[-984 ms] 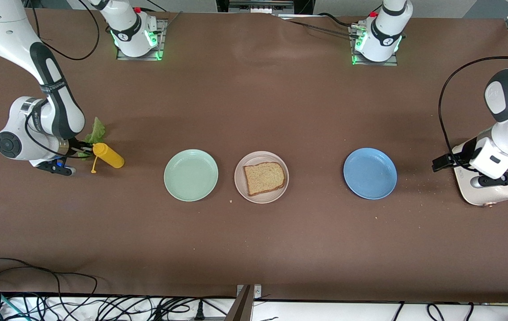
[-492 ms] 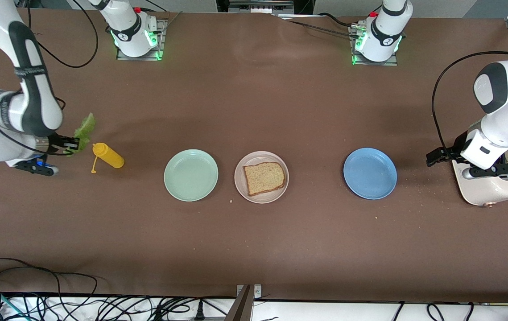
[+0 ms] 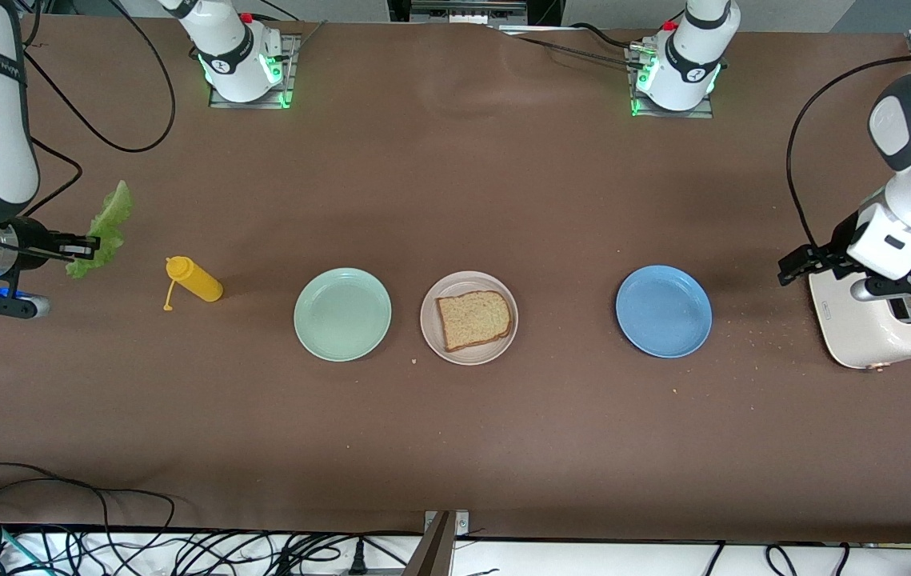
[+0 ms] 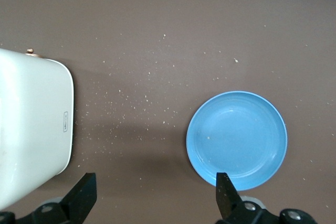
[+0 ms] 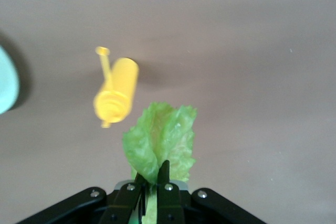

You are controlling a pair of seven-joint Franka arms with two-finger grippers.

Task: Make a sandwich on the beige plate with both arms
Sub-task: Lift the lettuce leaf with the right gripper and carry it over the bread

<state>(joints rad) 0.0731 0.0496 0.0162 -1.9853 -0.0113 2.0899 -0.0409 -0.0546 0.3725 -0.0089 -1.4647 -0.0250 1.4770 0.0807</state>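
The right gripper, clamped on the lettuce leaf, has lifted it above the table near the yellow bottle, ready for the bread slice on the beige plate; the left gripper hangs open over the toaster.

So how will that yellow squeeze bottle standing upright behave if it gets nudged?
The yellow plastic squeeze bottle stands upright on the brown table, so it would probably tip over. It looks light. Its flip cap dangles open, so it might leak.
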